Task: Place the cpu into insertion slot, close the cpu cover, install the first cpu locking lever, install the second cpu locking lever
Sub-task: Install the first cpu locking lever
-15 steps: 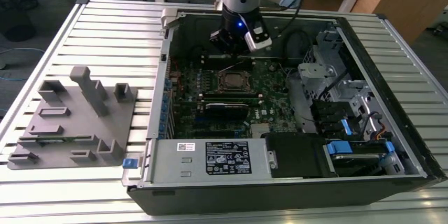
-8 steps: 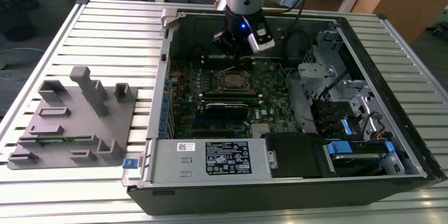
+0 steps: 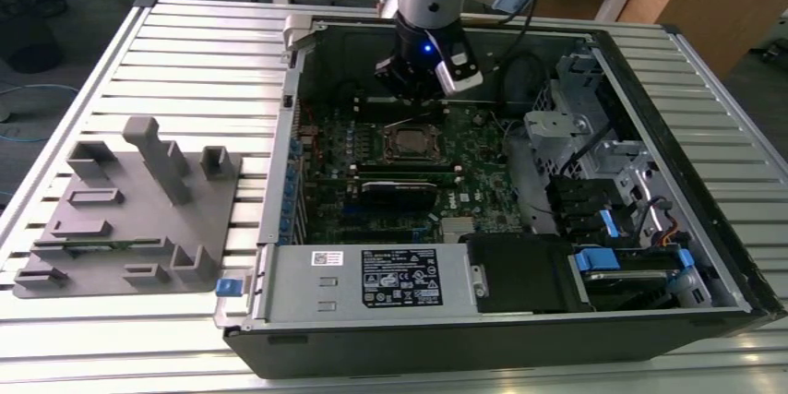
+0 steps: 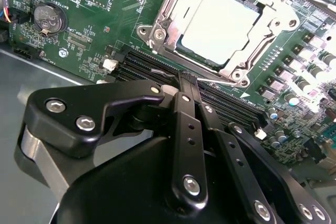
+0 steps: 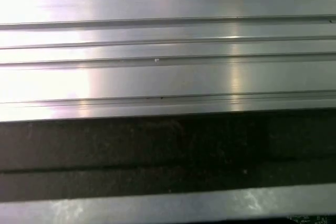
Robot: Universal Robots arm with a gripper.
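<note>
The cpu, a flat square with a pale silver top, lies in the insertion slot on the green motherboard. The cpu cover, a silvery frame plate, lies flat around it. In the second wrist view my gripper is shut with nothing between its black fingers. Its tip hovers just off the socket's near edge, beside a thin metal lever rod. In the exterior view the gripper hangs just behind the socket, inside the open computer case.
Black RAM slots and a coin battery lie near the socket. The case holds a power supply and drive cages. A grey fixture tray sits on the slatted aluminium table.
</note>
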